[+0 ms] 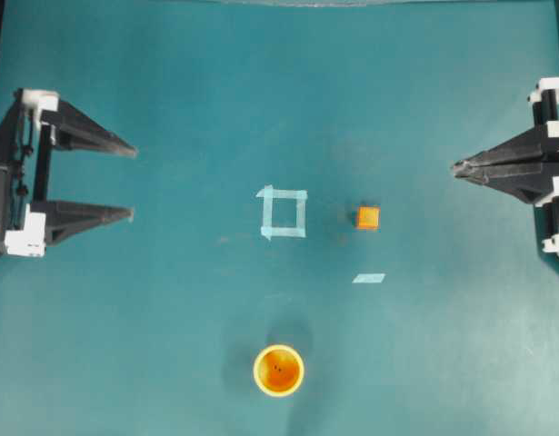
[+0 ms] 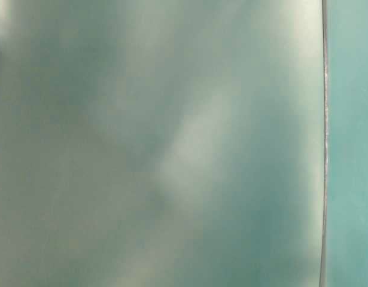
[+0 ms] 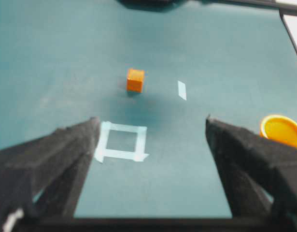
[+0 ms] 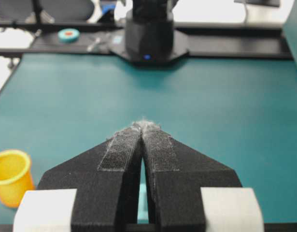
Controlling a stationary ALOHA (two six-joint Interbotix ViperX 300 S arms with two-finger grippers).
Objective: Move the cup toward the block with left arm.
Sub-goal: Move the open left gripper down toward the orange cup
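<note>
Left gripper (image 1: 132, 182): fingers spread wide, holding nothing, at the table's left edge.
Right gripper (image 1: 455, 168): fingers pressed together, empty, at the right edge.
Cup (image 1: 278, 370): stood upright near the bottom edge, well apart from both grippers.
Block (image 1: 367, 217): just right of the tape square (image 1: 284, 213), above a tape strip (image 1: 369, 278).

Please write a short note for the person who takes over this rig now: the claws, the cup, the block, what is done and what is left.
Left claw: wide open, empty, at the left edge.
Right claw: shut, empty, at the right edge.
Cup: upright at the near edge, apart from everything.
Block: right of the tape square, above the tape strip.
Done: nothing visible; cup and block lie far apart.
Left: take the cup with the left claw, bring it to the block.
</note>
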